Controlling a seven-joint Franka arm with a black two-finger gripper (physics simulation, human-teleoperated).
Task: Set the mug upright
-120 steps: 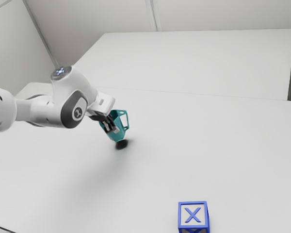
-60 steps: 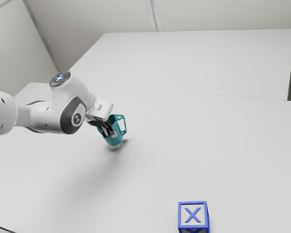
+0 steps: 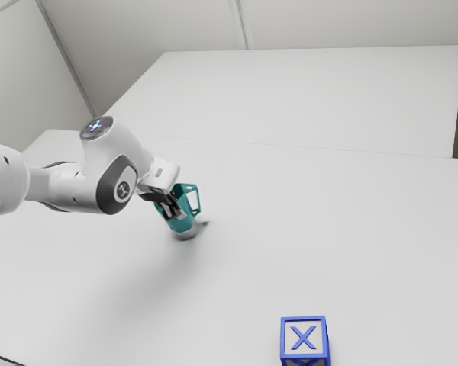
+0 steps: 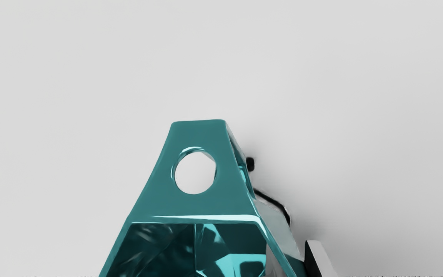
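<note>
The teal mug (image 3: 184,223) is at the table's surface in the exterior view, tilted, its mouth toward the arm and its handle on the exterior view's right. My gripper (image 3: 172,208) holds it by the side wall near the mouth. In the wrist view, the mug (image 4: 156,206) shows its handle with a round hole and part of its dark, shiny inside. At that view's bottom edge, my gripper (image 4: 293,266) has one finger outside the wall and a grey piece of the other inside it. Whether the mug's base touches the table cannot be told.
A blue-and-white block marked X (image 3: 304,340) stands at the exterior view's bottom, well apart from the mug. The white table (image 3: 351,236) stretches away toward the exterior view's right.
My hand and the mug have come down together, with a small shift toward the exterior view's left and partly back. The mug's shadow, dark below it earlier, is now mostly hidden. The block has stayed put.
</note>
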